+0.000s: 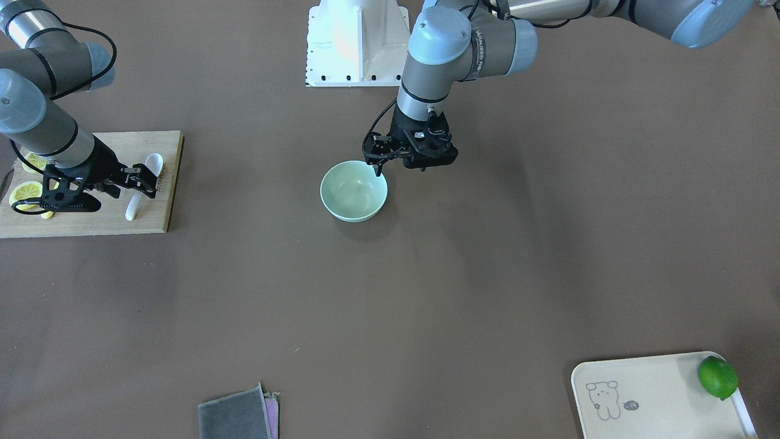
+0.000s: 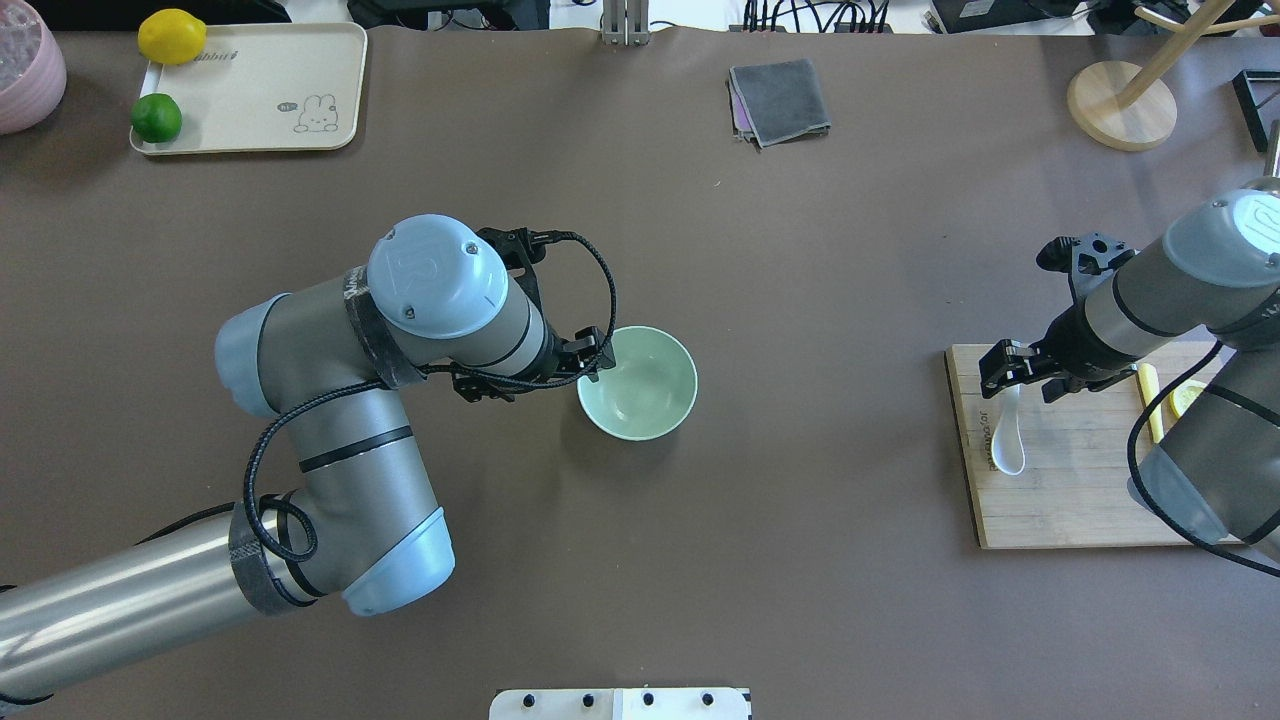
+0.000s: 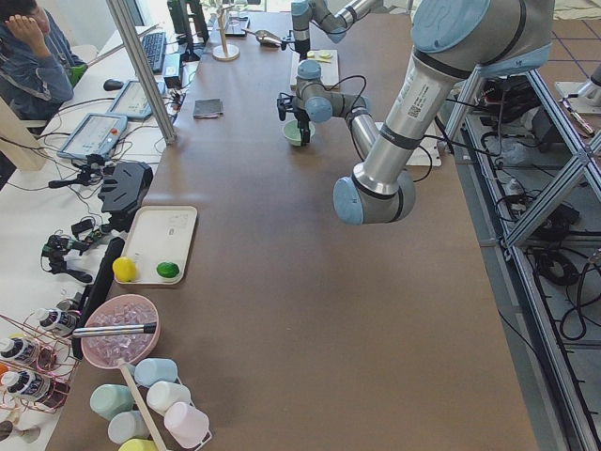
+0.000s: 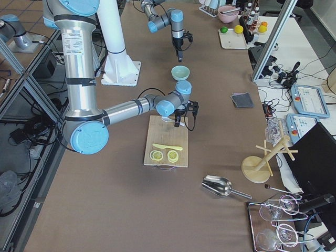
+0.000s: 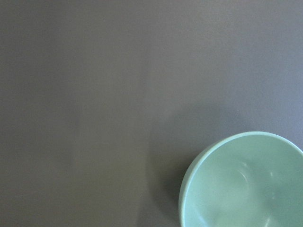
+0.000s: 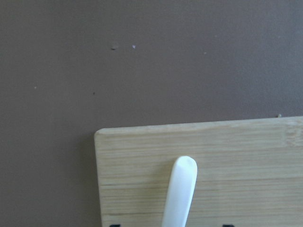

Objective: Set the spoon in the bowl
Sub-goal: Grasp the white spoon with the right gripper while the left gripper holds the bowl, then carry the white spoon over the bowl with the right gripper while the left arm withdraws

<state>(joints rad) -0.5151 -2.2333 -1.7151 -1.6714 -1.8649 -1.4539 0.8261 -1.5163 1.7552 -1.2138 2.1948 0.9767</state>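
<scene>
Brown table [image 1: 426, 292]: spoon [image 1: 145, 186] flat on board [image 1: 91, 227], right end effector [image 1: 141, 180] wide astride handle, not gripped; left end effector [image 1: 376, 163] at bowl [image 1: 353, 191] rim, wide open; pick, transfer pending.

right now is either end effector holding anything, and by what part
The right end effector straddles the spoon handle on the cutting board, but it has not closed on it yet. The left end effector sits at the bowl rim; it is open, holding nothing.

overhead and front views face each other, both showing bowl [image 2: 638, 383], wrist cameras close
</scene>
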